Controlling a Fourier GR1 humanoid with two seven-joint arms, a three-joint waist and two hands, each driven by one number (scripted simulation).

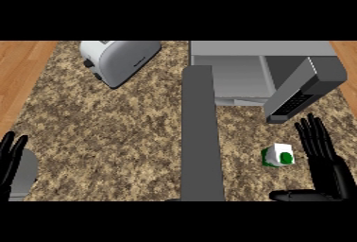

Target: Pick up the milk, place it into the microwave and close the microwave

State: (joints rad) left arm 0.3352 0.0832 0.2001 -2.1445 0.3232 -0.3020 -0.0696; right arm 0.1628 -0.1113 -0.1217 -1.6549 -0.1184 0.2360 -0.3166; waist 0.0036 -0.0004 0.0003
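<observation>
Milk: one small white carton with green sides and a green dot (279,155), upright on the speckled brown stone counter (118,127); long axis hard to judge from above. It sits in front of one grey microwave (241,66) whose door (301,90) hangs open. Right hand (322,163), black, just beside the carton, not touching, fingers straight and spread, thumb out sideways. Left hand (10,158) resting at the left edge, fingers straight, up. One silver toaster (117,59) far left.
</observation>
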